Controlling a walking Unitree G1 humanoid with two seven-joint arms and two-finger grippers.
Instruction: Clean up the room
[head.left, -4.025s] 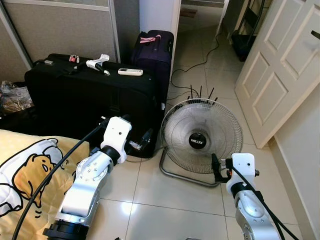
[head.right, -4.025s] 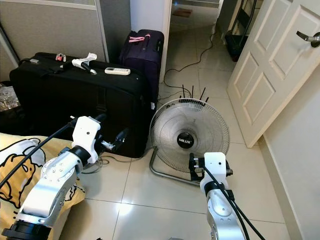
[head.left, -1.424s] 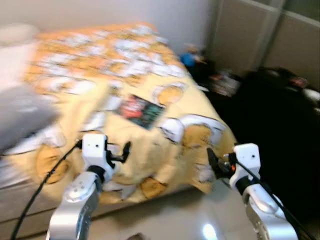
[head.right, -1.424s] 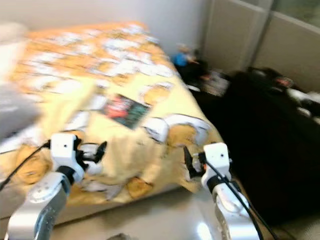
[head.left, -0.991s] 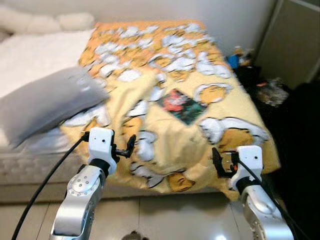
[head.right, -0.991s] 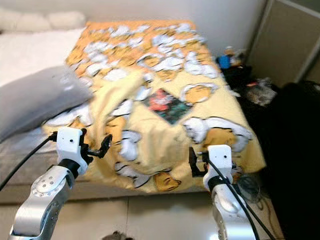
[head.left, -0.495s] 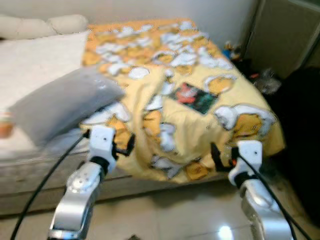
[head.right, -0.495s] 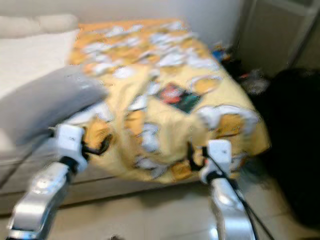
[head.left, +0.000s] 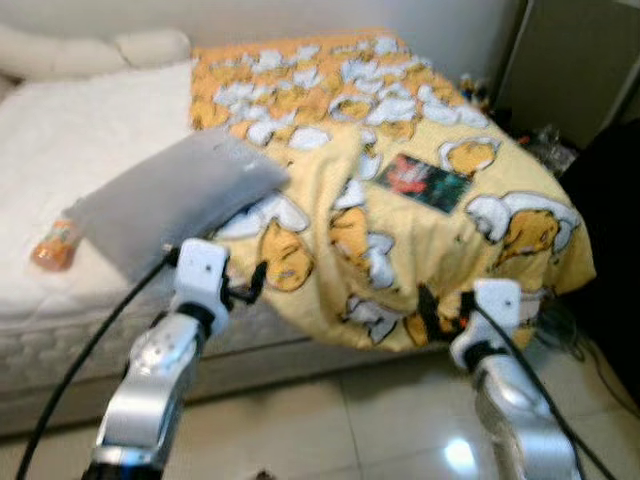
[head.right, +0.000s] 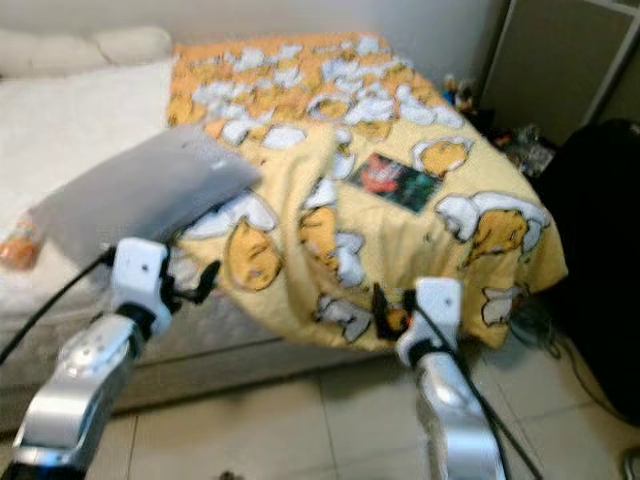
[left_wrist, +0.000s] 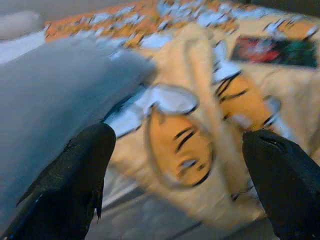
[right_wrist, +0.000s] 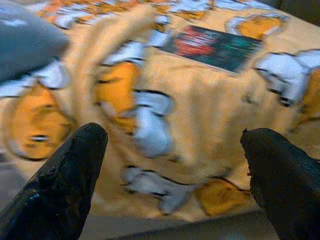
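A bed (head.left: 60, 330) with a white mattress stands before the robot on a pale tiled floor (head.left: 330, 440); a yellow blanket (head.left: 400, 250) printed with white and orange cartoon figures covers the bed's right half and hangs crumpled over the near edge; a grey pillow (head.left: 170, 200) lies at a slant across the middle, its right end resting on the blanket; a dark book (head.left: 425, 182) with a red and green cover lies flat on the blanket to the right of the pillow, and any writing on it is too blurred to read; a small orange bottle (head.left: 52, 247) lies on the bare mattress to the left of the pillow, label unreadable; two cream pillows (head.left: 90, 50) sit at the far end by the wall; the left gripper (head.left: 250, 285) is held up in front of the bed's near edge below the pillow, fingers (left_wrist: 75, 190) spread wide apart; the right gripper (head.left: 432, 318) is held up before the hanging blanket, fingers (right_wrist: 60, 185) also wide apart, holding nothing; a dark suitcase (head.right: 610, 300) stands to the right of the bed.
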